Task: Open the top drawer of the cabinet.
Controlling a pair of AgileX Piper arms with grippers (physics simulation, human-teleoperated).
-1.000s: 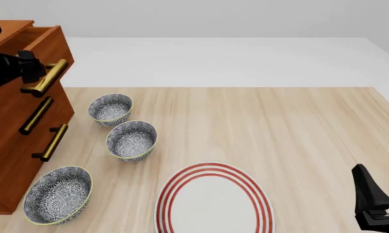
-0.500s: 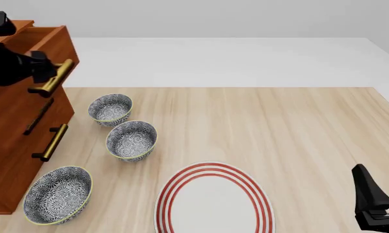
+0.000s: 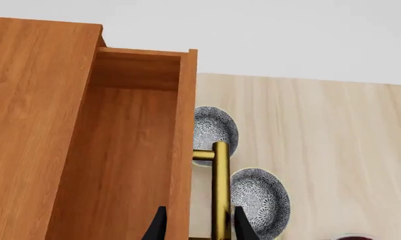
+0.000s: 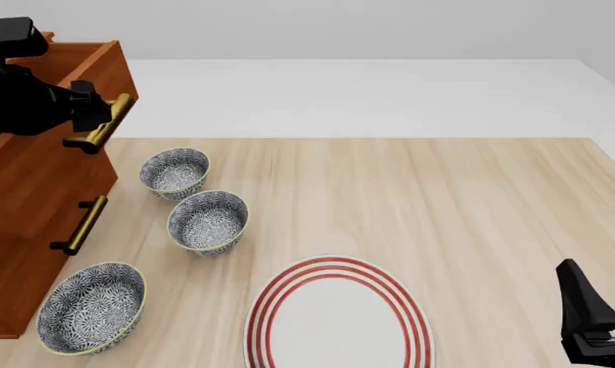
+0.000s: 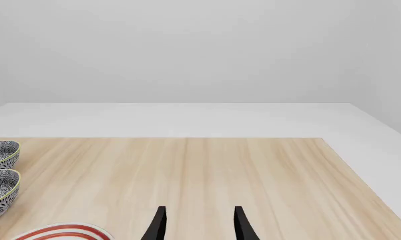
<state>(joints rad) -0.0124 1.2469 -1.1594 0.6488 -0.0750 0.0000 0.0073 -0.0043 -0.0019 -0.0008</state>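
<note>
Top drawer point(image 4: 87, 65) well out of cabinet point(image 4: 21, 253) — nearly done. Left fingers point(image 3: 159, 227) either side of handle point(image 3: 219, 190); right fingers point(image 5: 159, 222) parted, idle.

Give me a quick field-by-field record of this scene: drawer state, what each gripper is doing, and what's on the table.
top drawer: pulled partly out of the cabinet, inside looks empty
left gripper: fingers either side of the brass handle
right gripper: open, holding nothing, above bare table
patterned bowls: three, beside the cabinet
red-striped plate: near table edge
</note>
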